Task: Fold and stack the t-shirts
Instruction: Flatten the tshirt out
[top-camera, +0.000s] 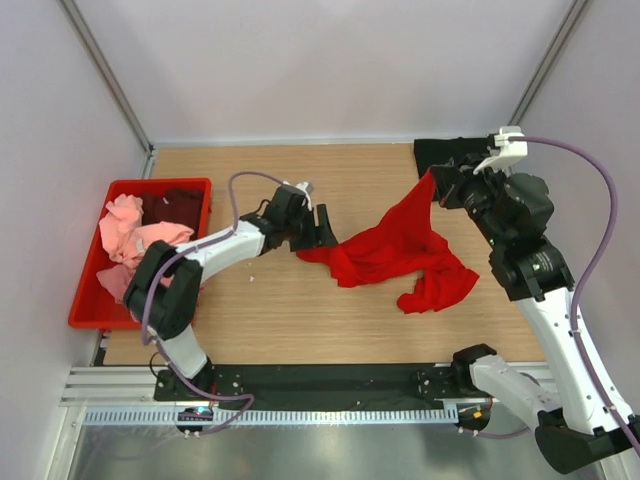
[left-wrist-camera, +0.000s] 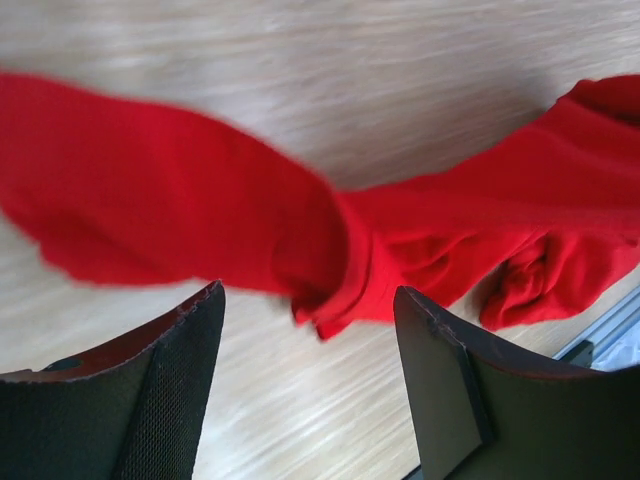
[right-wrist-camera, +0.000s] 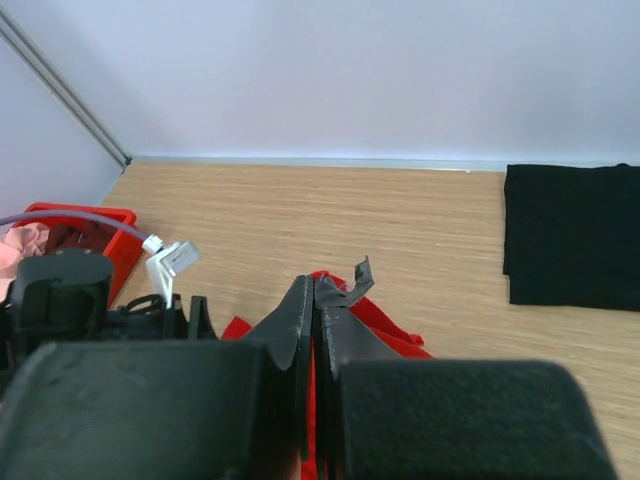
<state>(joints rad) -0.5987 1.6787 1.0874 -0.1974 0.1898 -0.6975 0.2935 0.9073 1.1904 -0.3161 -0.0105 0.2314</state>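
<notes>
A bright red t-shirt (top-camera: 395, 250) lies crumpled across the middle of the table. One corner is lifted up to the right. My right gripper (top-camera: 437, 185) is shut on that corner; red cloth shows between the closed fingers in the right wrist view (right-wrist-camera: 316, 290). My left gripper (top-camera: 322, 228) is open at the shirt's left edge, with the red cloth (left-wrist-camera: 330, 260) just beyond its fingertips (left-wrist-camera: 200, 320) and not held. A folded black t-shirt (top-camera: 455, 155) lies at the back right and also shows in the right wrist view (right-wrist-camera: 575, 235). Pink t-shirts (top-camera: 130, 240) and a dark maroon t-shirt (top-camera: 180, 205) sit in the crate.
A red plastic crate (top-camera: 85, 300) stands at the table's left edge. Grey walls close the back and sides. A black rail with the arm bases runs along the near edge (top-camera: 320, 380).
</notes>
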